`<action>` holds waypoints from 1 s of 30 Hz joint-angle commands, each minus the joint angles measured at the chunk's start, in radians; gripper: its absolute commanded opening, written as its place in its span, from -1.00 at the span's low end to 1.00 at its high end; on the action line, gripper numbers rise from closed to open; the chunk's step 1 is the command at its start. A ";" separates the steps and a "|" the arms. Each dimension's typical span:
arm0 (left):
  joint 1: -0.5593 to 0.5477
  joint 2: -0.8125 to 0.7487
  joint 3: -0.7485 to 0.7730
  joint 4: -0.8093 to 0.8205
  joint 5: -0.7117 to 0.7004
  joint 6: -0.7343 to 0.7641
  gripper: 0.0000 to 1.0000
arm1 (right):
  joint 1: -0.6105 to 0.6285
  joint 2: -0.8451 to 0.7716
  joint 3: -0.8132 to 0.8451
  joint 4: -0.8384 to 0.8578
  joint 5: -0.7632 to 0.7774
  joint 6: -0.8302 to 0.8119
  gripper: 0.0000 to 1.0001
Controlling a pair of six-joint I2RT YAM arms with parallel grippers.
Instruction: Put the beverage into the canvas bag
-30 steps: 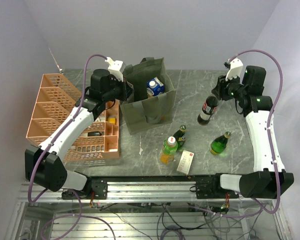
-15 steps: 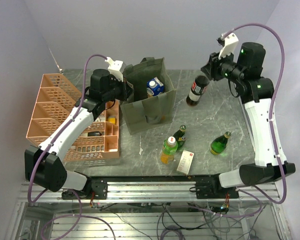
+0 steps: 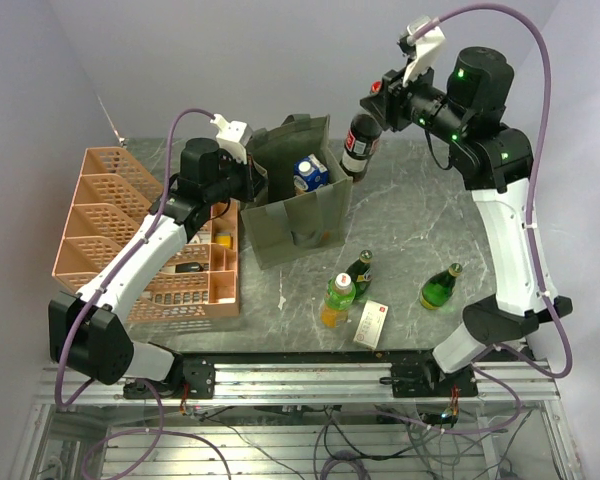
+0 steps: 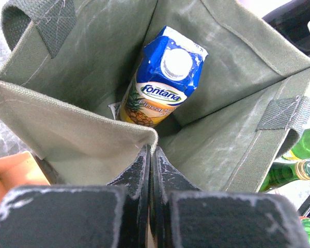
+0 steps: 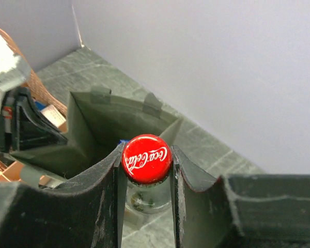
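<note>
Canvas bag (image 4: 232,77) holds a juice carton (image 4: 163,77); cola bottle (image 3: 358,147) hangs outside.

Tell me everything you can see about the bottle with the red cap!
The bottle looks like plastic, filled with dark drink, with a red Coca-Cola cap and a light label. It hangs in the air, slightly tilted, its neck clamped just under the cap by the right gripper. It is beside the canvas bag, near the far right corner, not inside.

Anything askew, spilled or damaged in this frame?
Only the juice carton inside the canvas bag sits tilted, not upright. No spill or damage shows; the right gripper holds the cola bottle by its neck.
</note>
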 commanded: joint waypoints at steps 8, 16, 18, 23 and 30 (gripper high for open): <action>-0.002 0.005 0.024 0.032 0.030 0.005 -0.86 | 0.052 0.128 0.387 0.214 -0.001 -0.032 -1.00; -0.004 0.025 0.041 0.020 0.029 0.010 -0.86 | 0.065 0.176 0.489 0.219 -0.070 0.007 -1.00; -0.003 0.028 0.043 0.019 0.024 0.013 -0.86 | 0.070 0.187 0.510 0.221 -0.092 0.019 -1.00; -0.004 0.035 0.043 0.019 0.021 0.013 -0.86 | 0.086 0.213 0.547 0.219 -0.139 0.033 -1.00; -0.004 0.041 0.057 0.010 0.023 0.012 -0.86 | 0.128 0.247 0.502 0.229 -0.153 0.047 -1.00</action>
